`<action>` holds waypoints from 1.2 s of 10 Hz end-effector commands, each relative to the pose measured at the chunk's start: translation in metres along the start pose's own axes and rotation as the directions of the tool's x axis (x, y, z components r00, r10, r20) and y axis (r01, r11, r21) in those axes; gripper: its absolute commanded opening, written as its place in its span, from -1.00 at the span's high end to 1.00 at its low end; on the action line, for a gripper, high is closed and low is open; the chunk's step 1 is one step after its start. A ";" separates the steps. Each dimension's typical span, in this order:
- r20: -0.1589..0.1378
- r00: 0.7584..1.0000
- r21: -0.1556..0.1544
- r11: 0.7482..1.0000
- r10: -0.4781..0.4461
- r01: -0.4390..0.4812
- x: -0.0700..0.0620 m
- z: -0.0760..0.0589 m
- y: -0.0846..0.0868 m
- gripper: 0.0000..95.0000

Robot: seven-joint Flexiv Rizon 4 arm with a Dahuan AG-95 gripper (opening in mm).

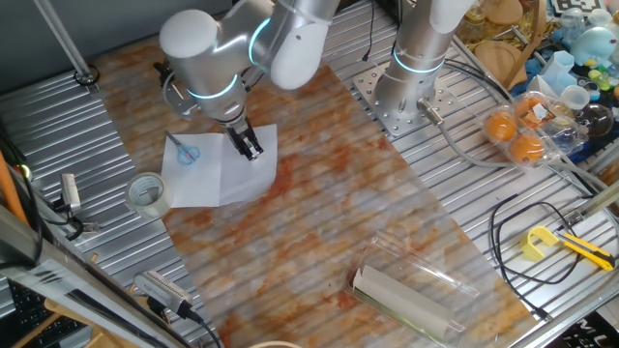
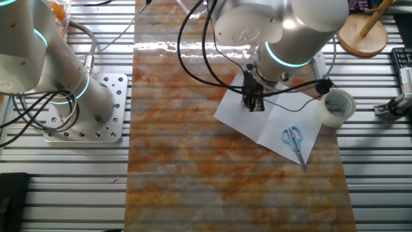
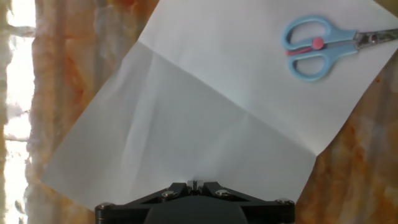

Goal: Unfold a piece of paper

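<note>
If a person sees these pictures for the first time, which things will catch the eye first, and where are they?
First is the white piece of paper, lying open with a crease across its middle on the orange-streaked mat. Blue-handled scissors, not a pen mark, rest on one corner of it. The gripper is right above the sheet near the crease, and a roll of clear tape lies beside the paper's edge.

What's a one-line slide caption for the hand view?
Hand view: unfolded piece of paper lying flat on the table, crease across its middle, blue scissors resting on one corner.
</note>
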State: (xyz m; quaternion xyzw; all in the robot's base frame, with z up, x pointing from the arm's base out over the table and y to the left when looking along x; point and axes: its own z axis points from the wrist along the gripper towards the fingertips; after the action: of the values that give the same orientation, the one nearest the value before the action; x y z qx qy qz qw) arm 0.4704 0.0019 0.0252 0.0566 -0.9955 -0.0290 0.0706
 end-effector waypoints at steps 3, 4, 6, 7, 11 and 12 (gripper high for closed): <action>-0.003 1.000 0.010 1.000 0.004 -0.004 0.002 -0.002 0.000 1.00; -0.004 1.000 0.022 1.000 0.006 -0.006 0.002 -0.002 0.000 1.00; -0.004 1.000 0.032 0.999 0.009 -0.008 0.002 -0.001 0.000 1.00; -0.003 1.000 0.036 0.999 0.009 -0.009 0.002 -0.001 -0.001 1.00; -0.003 1.000 0.045 0.999 -0.002 0.003 0.004 -0.002 -0.008 1.00; -0.003 1.000 0.046 0.999 -0.006 0.006 0.005 -0.002 -0.009 1.00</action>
State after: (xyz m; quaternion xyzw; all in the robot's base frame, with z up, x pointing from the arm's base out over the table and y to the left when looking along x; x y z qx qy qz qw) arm 0.4667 -0.0099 0.0271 0.0630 -0.9955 -0.0062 0.0709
